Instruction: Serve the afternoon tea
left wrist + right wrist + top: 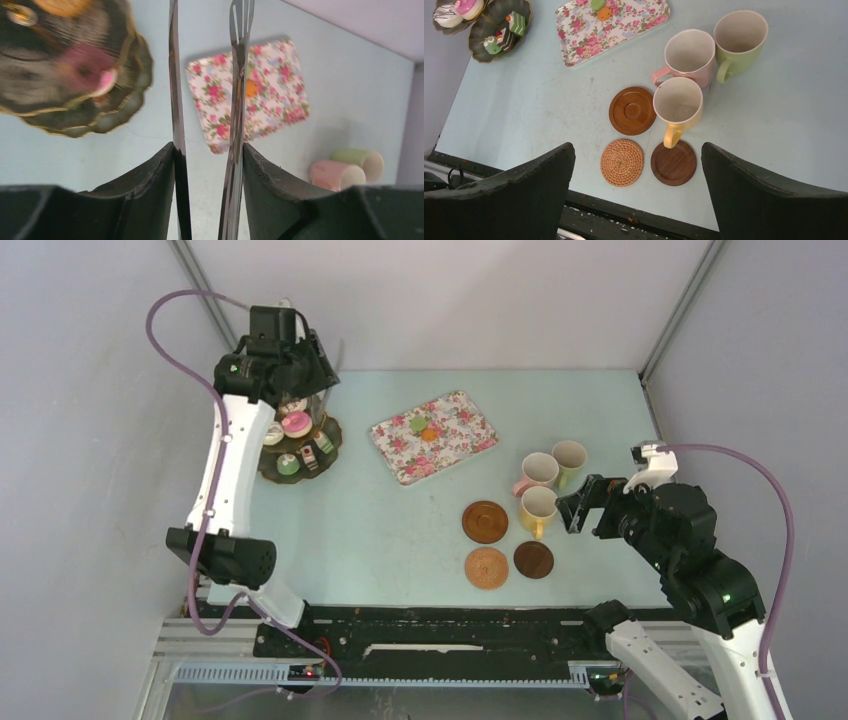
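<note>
My left gripper (318, 368) hovers above the dark scalloped stand (334, 437), holding long metal tongs (237, 90) whose two arms stand apart with nothing between them. Small cakes (296, 423) sit on the stand's tiers. A green macaron (417, 424) and an orange macaron (429, 435) lie on the flowered tray (465, 445). The pink mug (690, 52), green mug (740, 35) and yellow mug (678, 102) stand together beside three coasters (632, 110), (622, 162), (673, 163). My right gripper (636, 145) is open, just right of the yellow mug.
Grey walls close in the table on the left, back and right. The black base rail (450, 630) runs along the near edge. The right arm (690, 550) takes up the table's right front corner.
</note>
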